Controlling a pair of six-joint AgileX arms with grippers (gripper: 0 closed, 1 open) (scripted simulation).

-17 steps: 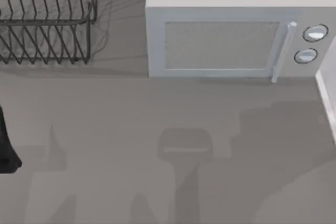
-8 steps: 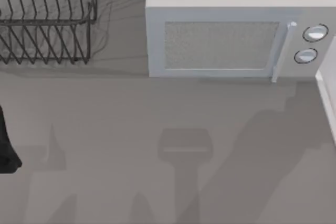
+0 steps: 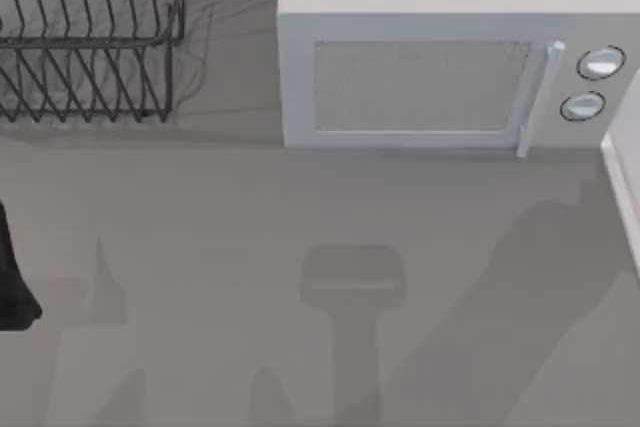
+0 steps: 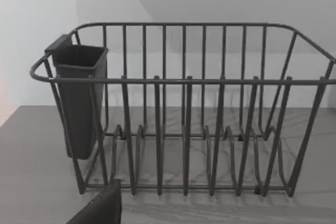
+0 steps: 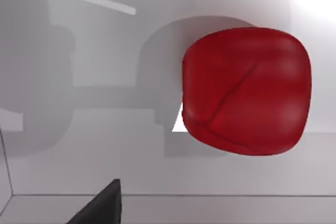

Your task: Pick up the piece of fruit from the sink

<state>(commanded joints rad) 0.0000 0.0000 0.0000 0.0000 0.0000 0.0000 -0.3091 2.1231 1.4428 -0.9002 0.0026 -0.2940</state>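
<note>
The fruit (image 5: 245,92) lies on the pale sink floor (image 5: 94,145), close under the right wrist camera. Whether either end effector is released or clenched, I cannot tell. The microwave (image 3: 440,57) stands at twelve o'clock on the surface (image 3: 250,207), the rack (image 3: 90,37) at ten.

Even, soft light; arm shadows cross the table (image 3: 200,207).

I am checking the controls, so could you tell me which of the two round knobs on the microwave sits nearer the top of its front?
The larger knob, nearest the upper corner of the microwave front; the smaller knob sits below it, both beside the door handle.
</note>
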